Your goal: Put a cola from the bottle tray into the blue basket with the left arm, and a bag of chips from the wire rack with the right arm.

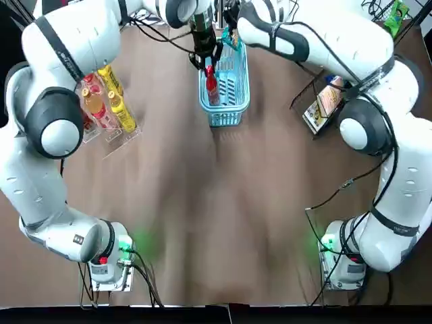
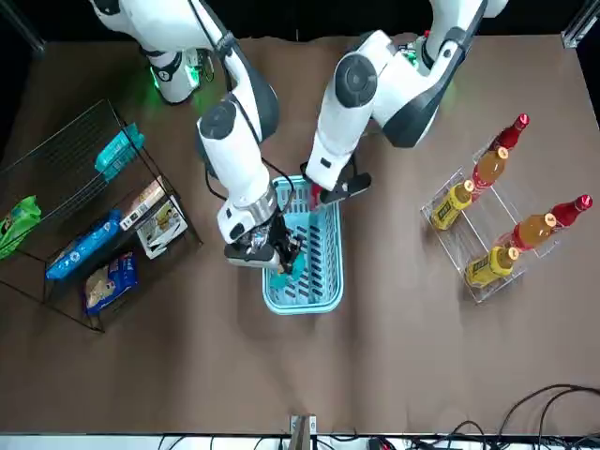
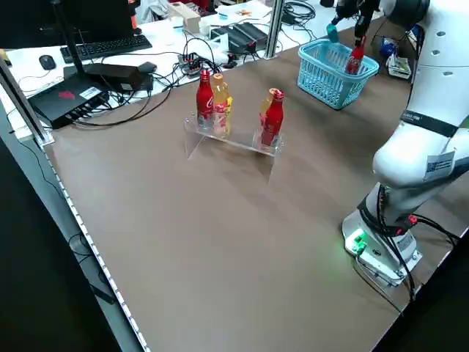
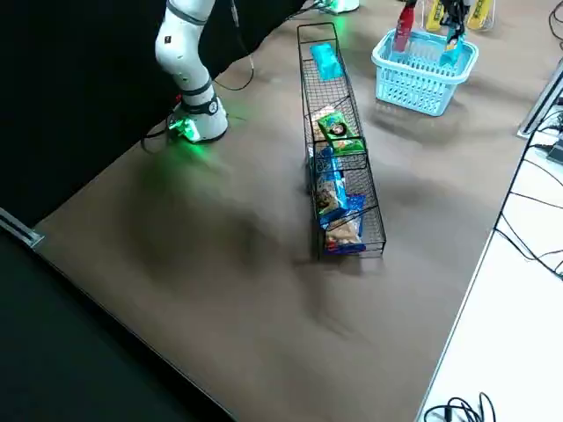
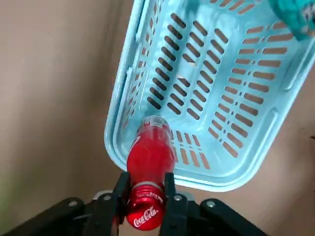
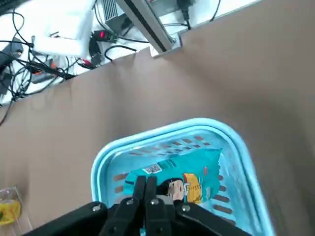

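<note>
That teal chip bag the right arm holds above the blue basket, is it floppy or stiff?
Probably floppy and light: the chip bag hangs from the right gripper's pinch on one edge. Its printed film looks smooth, so it may be slippery. Dropped into the blue basket, it should land softly.

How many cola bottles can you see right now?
3: one cola and another stand in the bottle tray; the left gripper holds the third cola over the blue basket. None seems hidden.

Overhead, front and side cameras look down from afar; both wrist cameras closely share the blue basket.
</note>
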Tool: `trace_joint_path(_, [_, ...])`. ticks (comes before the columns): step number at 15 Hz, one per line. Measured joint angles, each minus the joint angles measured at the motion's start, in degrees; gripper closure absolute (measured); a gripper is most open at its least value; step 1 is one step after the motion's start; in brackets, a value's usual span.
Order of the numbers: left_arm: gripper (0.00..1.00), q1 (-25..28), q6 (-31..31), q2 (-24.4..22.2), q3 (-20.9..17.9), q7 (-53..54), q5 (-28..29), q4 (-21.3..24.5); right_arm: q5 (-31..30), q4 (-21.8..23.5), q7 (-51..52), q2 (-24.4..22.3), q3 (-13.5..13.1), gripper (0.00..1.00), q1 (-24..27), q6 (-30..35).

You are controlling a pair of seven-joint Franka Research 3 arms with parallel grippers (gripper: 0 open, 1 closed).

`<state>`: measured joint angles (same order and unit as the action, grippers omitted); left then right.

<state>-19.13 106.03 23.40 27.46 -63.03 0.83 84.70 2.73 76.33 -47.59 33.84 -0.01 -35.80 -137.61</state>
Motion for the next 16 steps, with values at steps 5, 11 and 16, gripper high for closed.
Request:
trace_joint_path(5, [0.68, -0.6, 0.2, 2.8, -0.5, 0.0, 0.2, 0.0, 0.0, -0.2, -0.3, 1.3, -0.4, 0.77, 0.1, -3.9])
trace_joint_path(11, [0.68, -2.1, 1.1, 4.5, -1.5, 0.0, 1.0, -0.1, 0.0, -1.0, 0.2, 0.7, -1.4, 0.74, 1.7, 3.0])
trace_joint_path(16, [0.68, -4.6, 3.5, 6.1, -3.6, 0.0, 1.0, -0.1, 0.3, -1.9, 11.5, -4.4, -1.5, 0.76, 7.5, 21.3])
